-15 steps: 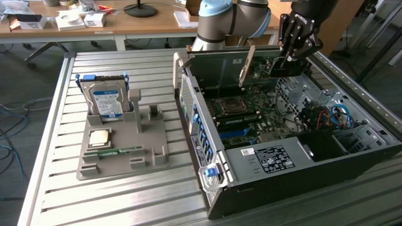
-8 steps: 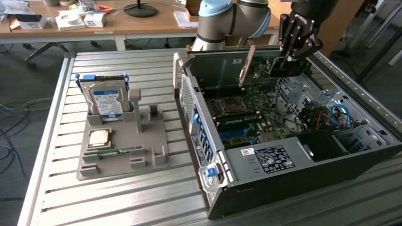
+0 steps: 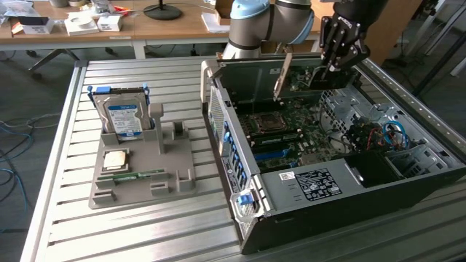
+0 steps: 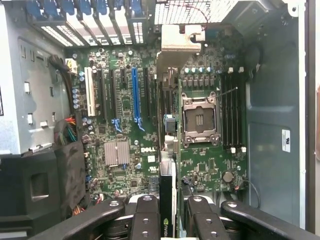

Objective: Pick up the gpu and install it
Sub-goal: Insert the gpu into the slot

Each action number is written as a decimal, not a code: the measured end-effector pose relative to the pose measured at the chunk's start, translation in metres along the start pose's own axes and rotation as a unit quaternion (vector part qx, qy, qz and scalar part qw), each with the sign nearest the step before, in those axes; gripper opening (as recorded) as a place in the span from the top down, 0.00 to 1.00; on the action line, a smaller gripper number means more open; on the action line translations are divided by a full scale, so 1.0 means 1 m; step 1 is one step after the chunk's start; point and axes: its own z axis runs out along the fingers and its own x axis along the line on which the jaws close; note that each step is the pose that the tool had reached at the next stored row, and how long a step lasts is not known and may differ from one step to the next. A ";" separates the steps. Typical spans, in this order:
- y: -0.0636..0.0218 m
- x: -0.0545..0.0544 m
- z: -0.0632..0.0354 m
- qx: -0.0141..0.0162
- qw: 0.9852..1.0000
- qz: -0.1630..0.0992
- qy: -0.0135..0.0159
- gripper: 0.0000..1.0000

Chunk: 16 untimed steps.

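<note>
**Gpu** (image 3: 320, 81) (image 4: 167, 187): green card with dark parts and a silver end bracket, standing on edge, clamped between the jaws. Location: in the open top of the computer case (image 3: 364, 191), over the far part of the motherboard (image 3: 287, 136) (image 4: 122, 130), bracket end toward the exterior view's left. Seen edge-on in the wrist view, lined up between the blue slot (image 4: 135, 100) and the CPU socket (image 4: 200, 119). Contact with the board or any slot: cannot tell.

**Jaws:** partly closed, pressed against both faces of the gpu near its upper edge. Mounted on the arm (image 3: 271, 21) at the far side of the case.

**Computer case:** dark, lying on its side with the side panel off and the interior exposed. Placed on the slatted metal table (image 3: 153, 234), toward the exterior view's right.

**Grey holder** (image 3: 156, 164): flat on the table, just beside the case on the exterior view's left. Contents:
- hard drive (image 3: 124, 115) with a blue-white label, upright at the far end
- square processor chip (image 3: 115, 159), lying flat
- narrow green memory stick (image 3: 131, 176), standing on its long edge just beside the chip on the near side
</note>
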 end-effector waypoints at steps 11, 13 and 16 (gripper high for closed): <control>0.0176 0.001 0.0002 0.000 1.000 0.000 0.000 0.74; 0.0184 0.001 0.0002 0.000 1.000 0.000 0.000 0.74; 0.0184 0.001 0.0001 0.000 1.000 0.000 0.000 0.74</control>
